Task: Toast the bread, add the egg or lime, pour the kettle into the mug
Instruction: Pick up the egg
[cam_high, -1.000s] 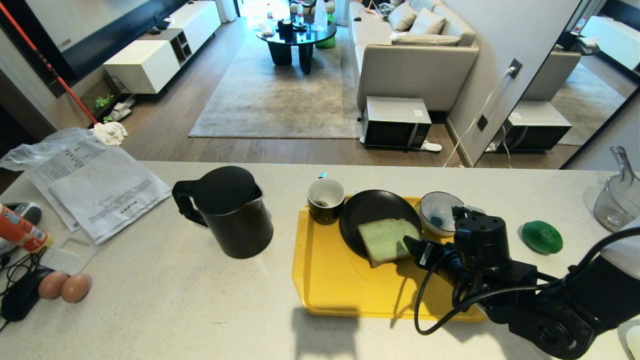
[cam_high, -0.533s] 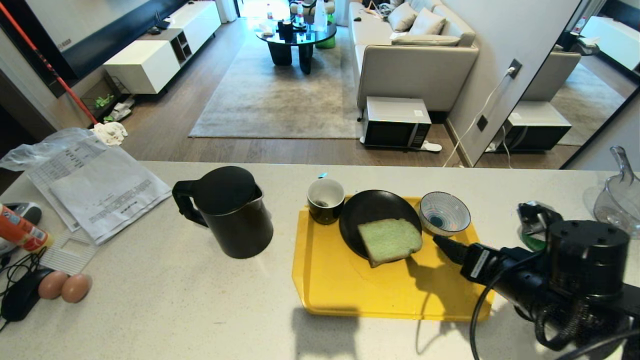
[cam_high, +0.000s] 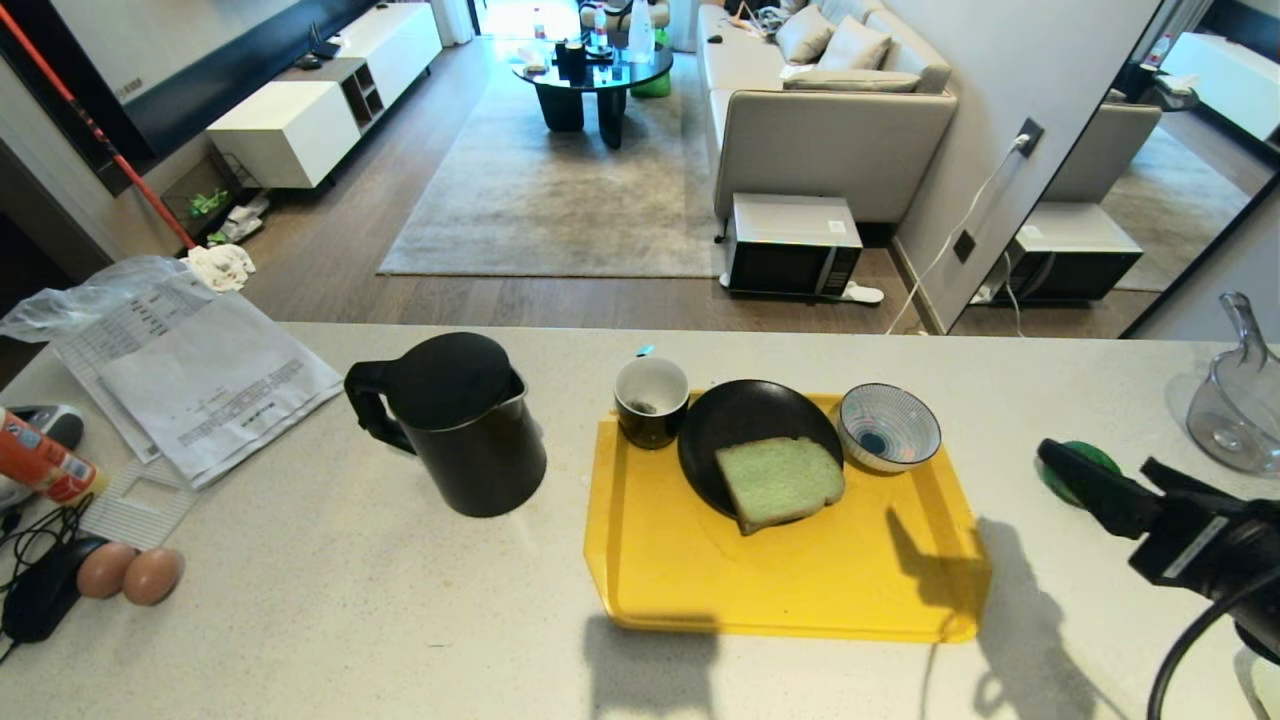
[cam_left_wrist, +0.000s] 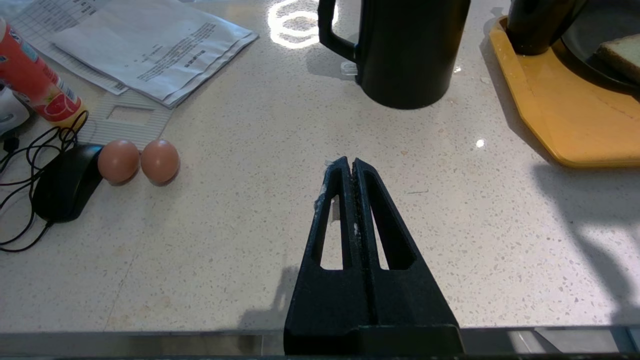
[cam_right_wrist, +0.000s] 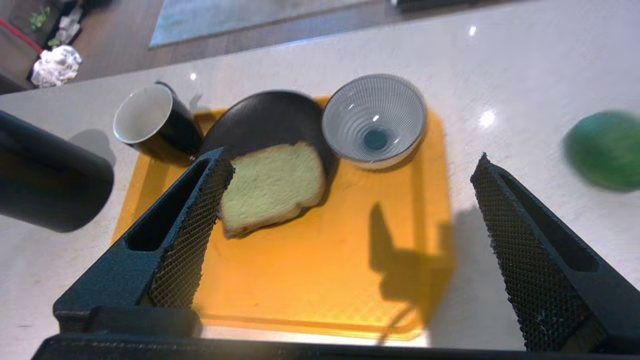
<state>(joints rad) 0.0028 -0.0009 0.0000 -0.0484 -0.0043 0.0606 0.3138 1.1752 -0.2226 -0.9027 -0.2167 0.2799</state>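
Observation:
The pale green bread (cam_high: 778, 480) lies on a black plate (cam_high: 740, 410) on the yellow tray (cam_high: 700, 570), overhanging the plate's near rim. The black mug (cam_high: 651, 400) stands at the tray's far left corner. Left of the tray stands the black kettle (cam_high: 455, 420). The lime (cam_high: 1056, 492) lies on the counter right of the tray, partly hidden by my right gripper (cam_high: 1096, 462). The wrist view shows that right gripper (cam_right_wrist: 351, 165) open and empty above the tray's right edge, the lime (cam_right_wrist: 605, 150) off to one side. My left gripper (cam_left_wrist: 352, 162) hovers shut over bare counter. The eggs are in view.
A blue-and-white striped bowl (cam_high: 888, 426) sits on the tray right of the plate. Two brown eggs (cam_high: 128, 572), a mouse, cables and papers (cam_high: 200, 380) occupy the counter's left end. A clear jug (cam_high: 1235, 400) stands at the far right.
My right gripper has drawn back from the bread and swung right, off the tray toward the lime. The bread stays on the plate. The left arm has not moved.

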